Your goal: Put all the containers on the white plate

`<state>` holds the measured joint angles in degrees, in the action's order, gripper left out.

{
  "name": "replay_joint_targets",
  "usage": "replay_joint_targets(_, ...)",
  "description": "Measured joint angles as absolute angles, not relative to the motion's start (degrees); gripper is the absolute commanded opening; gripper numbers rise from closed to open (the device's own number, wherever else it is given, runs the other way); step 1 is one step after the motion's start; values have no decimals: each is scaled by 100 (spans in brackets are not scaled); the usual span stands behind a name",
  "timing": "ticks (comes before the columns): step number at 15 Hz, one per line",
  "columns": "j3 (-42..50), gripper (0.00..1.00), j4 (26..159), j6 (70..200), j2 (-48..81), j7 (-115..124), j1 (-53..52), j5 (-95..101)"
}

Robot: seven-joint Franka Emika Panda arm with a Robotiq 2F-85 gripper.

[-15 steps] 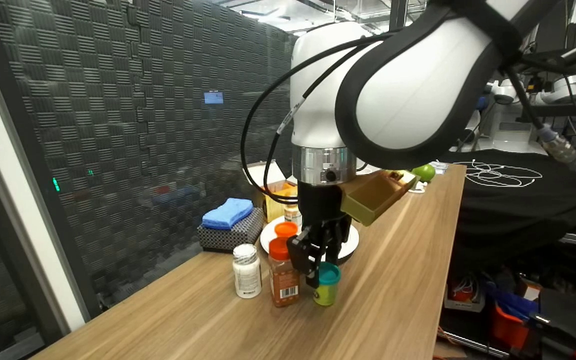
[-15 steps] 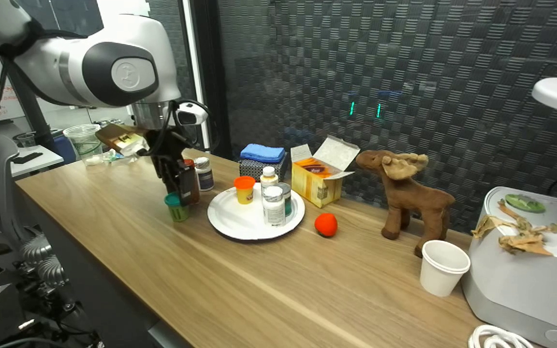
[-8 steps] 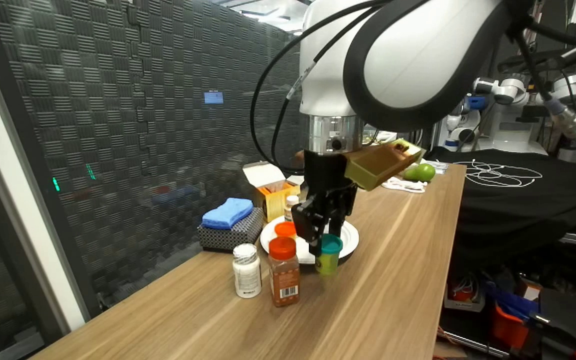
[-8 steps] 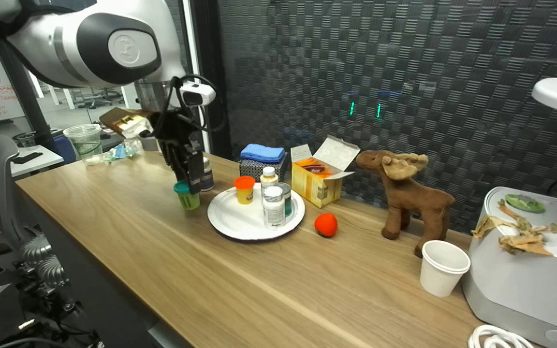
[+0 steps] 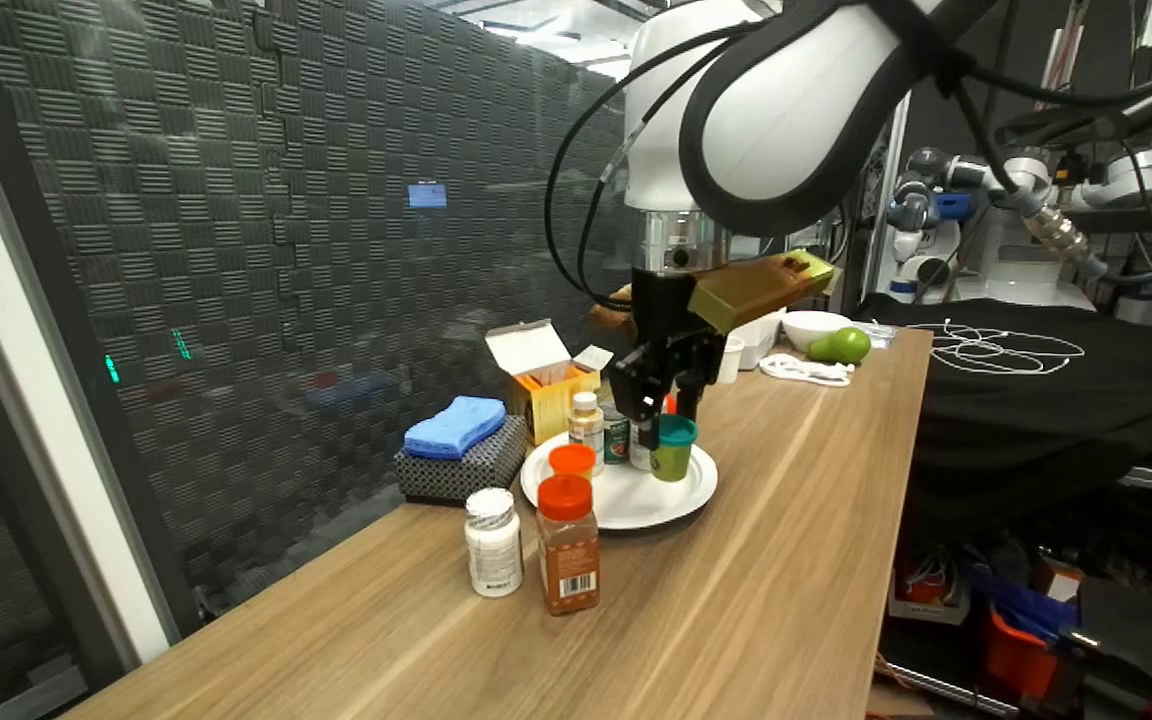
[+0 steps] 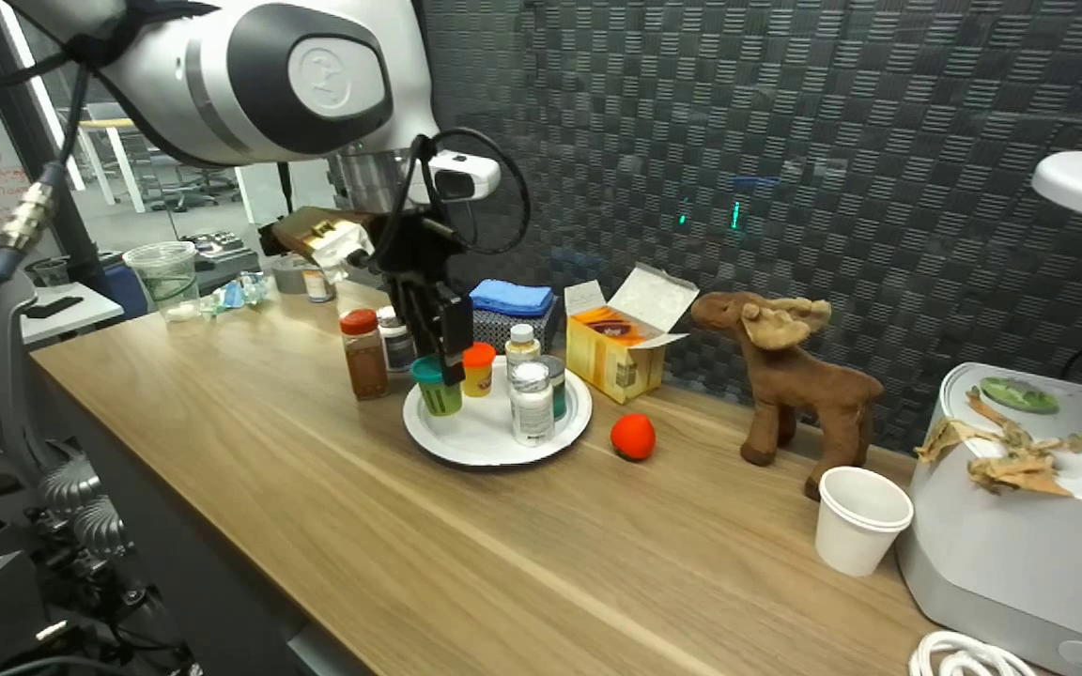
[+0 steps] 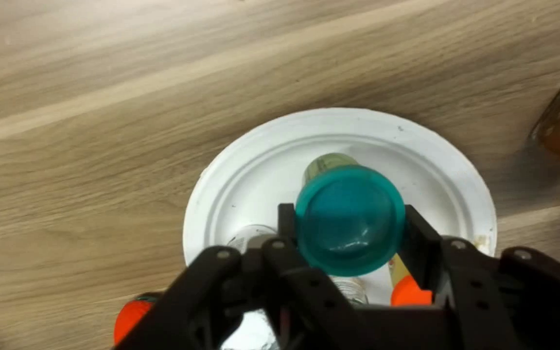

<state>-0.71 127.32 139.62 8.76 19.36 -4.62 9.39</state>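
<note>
Teal-lidded green tub point(image 7: 350, 231) is what the gripper point(image 7: 348, 218) has right now: one finger on each side of the lid, pinching it, and the tub looks roughly upright. Both exterior views put it over the white plate point(image 6: 483, 443), though honestly I can't tell if the base is touching. In an exterior view it's at the left part, with an orange-lidded yellow tub point(image 6: 478, 380) standing on the plate just to its right. Further right on there you've got a white pill bottle point(image 6: 533, 408) at the near side, a dark green jar point(image 6: 557, 387) tucked behind it, and a white-capped bottle point(image 6: 523, 350) at the far side. Two more containers are off the plate, on the wooden table point(image 5: 736, 600): in an exterior view they're side by side at the near end, second white pill bottle point(image 5: 494, 550) left, red-lidded spice jar point(image 5: 568, 565) right. In an exterior view there's also an open yellow carton point(image 6: 602, 361) on the far side, a red fruit-looking thing point(image 6: 633, 437) just right of the plate, and a brown plush moose point(image 6: 813, 399) further right.
</note>
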Motion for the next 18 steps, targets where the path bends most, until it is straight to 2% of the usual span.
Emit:
replay_joint_targets(12, 144, 28, 12034, 13962, 1737, 1662, -55, 97)
replay_joint_targets(13, 144, 78, 12013, 13962, 1772, 1637, -52, 19)
replay_joint_targets(14, 144, 79, 12000, 13962, 1802, 1623, -51, -36)
replay_joint_targets(17, 143, 99, 11996, 13962, 1859, 1620, -54, -45)
replay_joint_targets(18, 141, 100, 11998, 13959, 1858, 1620, -62, -45)
